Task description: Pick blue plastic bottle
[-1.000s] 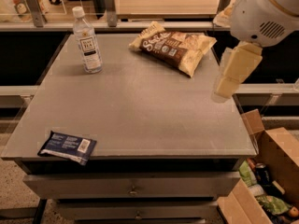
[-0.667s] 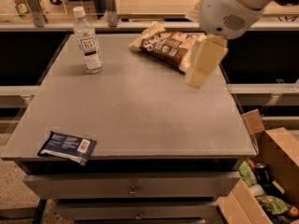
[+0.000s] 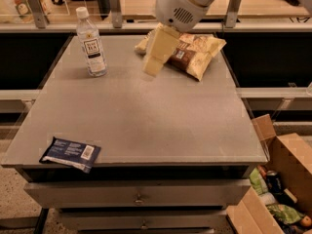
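Note:
The blue plastic bottle (image 3: 91, 42) stands upright at the back left of the grey table (image 3: 146, 116). It is clear, with a white cap and a white and dark-blue label. My gripper (image 3: 155, 65) hangs from the white arm above the table's back middle, right of the bottle and well apart from it. It holds nothing that I can see.
A yellow and brown chip bag (image 3: 192, 50) lies at the back right, partly behind the gripper. A flat dark-blue packet (image 3: 70, 153) lies at the front left edge. An open cardboard box (image 3: 278, 189) of items stands on the floor at the right. A railing runs behind the table.
The arm and gripper have swung left from the table's right side to above its back middle, closer to the bottle. The objects have not moved.

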Motion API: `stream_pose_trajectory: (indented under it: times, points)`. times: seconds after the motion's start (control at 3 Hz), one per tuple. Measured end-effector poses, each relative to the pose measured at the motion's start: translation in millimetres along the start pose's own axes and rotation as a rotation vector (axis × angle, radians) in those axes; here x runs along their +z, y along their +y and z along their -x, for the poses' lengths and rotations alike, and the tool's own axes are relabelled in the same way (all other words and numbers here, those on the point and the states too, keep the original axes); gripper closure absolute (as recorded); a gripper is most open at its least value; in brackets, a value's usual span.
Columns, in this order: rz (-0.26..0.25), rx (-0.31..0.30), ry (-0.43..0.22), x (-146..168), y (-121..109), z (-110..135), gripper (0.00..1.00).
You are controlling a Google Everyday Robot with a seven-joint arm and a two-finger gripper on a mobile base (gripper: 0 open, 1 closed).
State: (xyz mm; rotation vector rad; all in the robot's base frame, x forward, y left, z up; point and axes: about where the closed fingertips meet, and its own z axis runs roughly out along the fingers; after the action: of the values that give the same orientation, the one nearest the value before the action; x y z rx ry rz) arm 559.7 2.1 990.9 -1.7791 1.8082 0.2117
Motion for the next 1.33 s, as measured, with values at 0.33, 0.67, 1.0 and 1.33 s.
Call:
stream_pose_trajectory:
  times: [0.33, 0.67, 1.0, 1.33]
  points:
    - [-0.019, 0.051, -0.066, 32, -15, 20, 0.00]
    - [-0.068, 0.122, -0.122, 64, -27, 33, 0.00]
    - [-0.132, 0.248, -0.166, 88, -41, 47, 0.00]
    - [-0.131, 0.244, -0.165, 88, -40, 47, 0.00]
